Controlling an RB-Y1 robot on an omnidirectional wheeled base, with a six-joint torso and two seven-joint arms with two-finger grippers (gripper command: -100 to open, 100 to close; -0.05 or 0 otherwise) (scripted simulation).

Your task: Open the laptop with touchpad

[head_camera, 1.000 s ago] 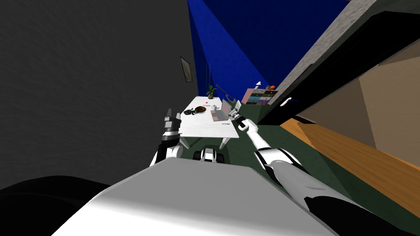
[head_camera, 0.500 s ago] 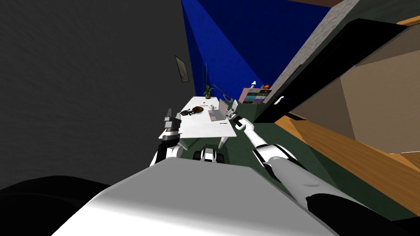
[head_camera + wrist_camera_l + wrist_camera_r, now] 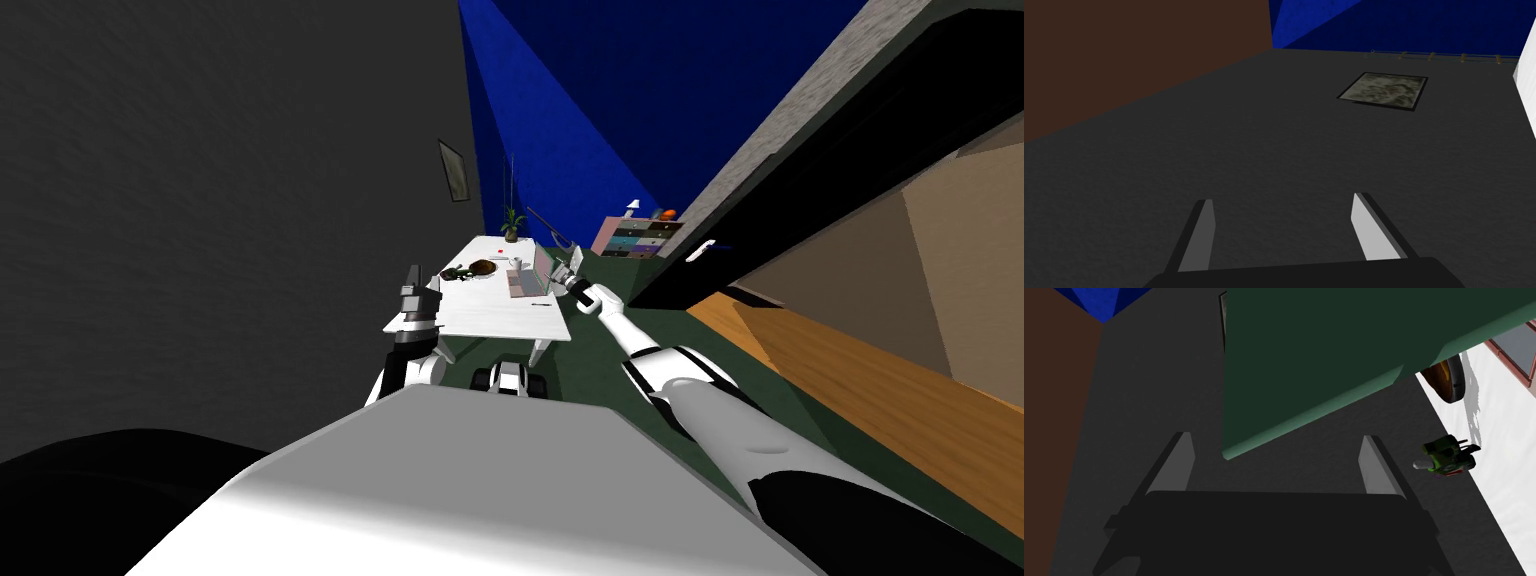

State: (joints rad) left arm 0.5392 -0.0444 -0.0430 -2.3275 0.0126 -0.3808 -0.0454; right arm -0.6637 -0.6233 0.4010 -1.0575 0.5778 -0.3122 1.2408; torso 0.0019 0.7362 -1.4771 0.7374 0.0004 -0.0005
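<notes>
The laptop lies on the right side of a white table with its lid raised and its pinkish keyboard half showing. My right gripper hovers just behind the lid's top edge. In the right wrist view the lid's dark green back slants across above the gripper, one corner reaching down between the wide-apart fingers; neither finger touches it. The gripper is open. My left gripper is raised at the table's near left corner, open and empty.
On the table left of the laptop lie a small green toy and a round brown dish. A potted plant stands at the far end. A coloured drawer chest stands beyond, on the right. A dark wall runs along the left.
My right gripper's fingers have stayed open behind the laptop lid, which stays raised. My head view swayed right, then back. The left arm has not moved.
</notes>
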